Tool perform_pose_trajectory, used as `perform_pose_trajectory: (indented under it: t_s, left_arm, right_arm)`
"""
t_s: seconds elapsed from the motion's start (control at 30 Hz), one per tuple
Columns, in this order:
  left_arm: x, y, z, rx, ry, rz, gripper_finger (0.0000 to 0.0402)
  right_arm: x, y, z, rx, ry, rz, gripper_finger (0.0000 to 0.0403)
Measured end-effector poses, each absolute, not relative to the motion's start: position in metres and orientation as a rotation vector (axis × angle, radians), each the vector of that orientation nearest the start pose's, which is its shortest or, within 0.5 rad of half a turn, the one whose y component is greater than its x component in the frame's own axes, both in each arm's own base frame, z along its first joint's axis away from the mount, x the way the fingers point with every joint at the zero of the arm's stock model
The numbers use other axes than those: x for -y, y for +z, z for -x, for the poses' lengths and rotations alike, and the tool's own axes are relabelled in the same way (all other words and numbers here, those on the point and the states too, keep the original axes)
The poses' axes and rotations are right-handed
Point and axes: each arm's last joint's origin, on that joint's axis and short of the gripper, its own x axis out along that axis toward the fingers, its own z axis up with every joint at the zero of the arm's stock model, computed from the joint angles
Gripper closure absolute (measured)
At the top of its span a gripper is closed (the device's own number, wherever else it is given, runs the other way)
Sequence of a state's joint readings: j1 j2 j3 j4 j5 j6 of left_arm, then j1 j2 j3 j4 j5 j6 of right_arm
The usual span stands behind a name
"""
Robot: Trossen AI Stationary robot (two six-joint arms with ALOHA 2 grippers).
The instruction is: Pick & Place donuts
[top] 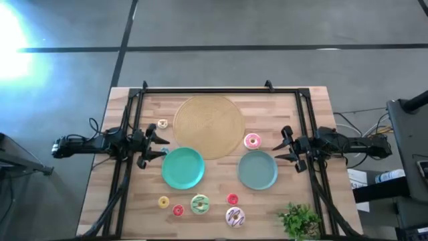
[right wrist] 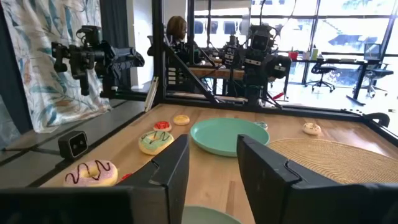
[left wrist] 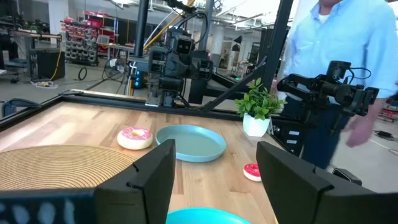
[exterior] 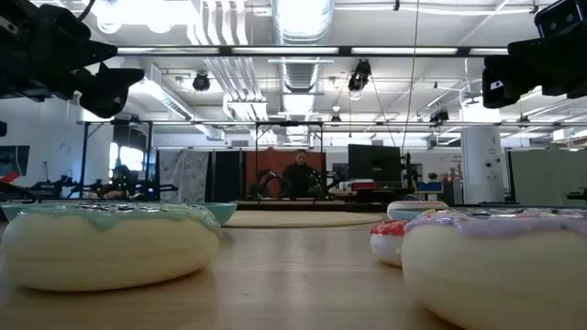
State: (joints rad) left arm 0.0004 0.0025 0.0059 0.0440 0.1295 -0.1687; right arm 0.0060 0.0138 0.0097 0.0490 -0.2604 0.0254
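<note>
Several small toy donuts lie flat on the wooden table. A pink donut (top: pixel 252 140) (left wrist: pixel 135 137) sits between the woven disc and the grey-green plate (top: pixel 258 170). A cream donut (top: pixel 162 124) (right wrist: pixel 311 129) lies left of the disc. Near the front edge lie a yellow donut (top: pixel 164 201), two red donuts (top: pixel 178 211) (top: pixel 232 199), a green donut (top: pixel 200 203) (right wrist: pixel 155 142) and a white-pink donut (top: pixel 235 216) (right wrist: pixel 91 173). My left gripper (top: pixel 157 146) (left wrist: pixel 214 180) hovers open beside the teal plate (top: pixel 182 167). My right gripper (top: pixel 287 144) (right wrist: pixel 212 168) hovers open beside the grey-green plate. Neither holds anything.
A large tan woven disc (top: pixel 209 126) lies at the table's far middle. A potted plant (top: pixel 299 219) stands at the near right corner. A black frame (top: pixel 207 89) borders the table. A person in a blue shirt (left wrist: pixel 336 62) stands beyond the right side.
</note>
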Motion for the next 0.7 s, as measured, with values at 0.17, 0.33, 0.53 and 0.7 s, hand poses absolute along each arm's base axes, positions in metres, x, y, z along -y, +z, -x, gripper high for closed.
perform_pose_trajectory:
  t_s: [0.17,0.33,0.53,0.7]
  left_arm:
    - [0.0037,0.1695,-0.0971,0.036,-0.133,0.165,0.0202]
    - [0.0037,0.1696,-0.0971,0.036,-0.132,0.165,0.0202]
    - [0.0037,0.1696,-0.0971,0.036,-0.133,0.165,0.0202]
    - [0.0037,0.1696,-0.0971,0.036,-0.133,0.165,0.0202]
  right_arm:
    - [-0.008,0.1705,-0.0968,0.042,0.267,-0.019,0.0277]
    - [-0.008,0.1705,-0.0968,0.041,0.267,-0.019,0.0271]
    - [-0.0081,0.1704,-0.0969,0.041,0.267,-0.02,0.0275]
    - [-0.0081,0.1711,-0.0968,0.06,0.265,0.066,0.028]
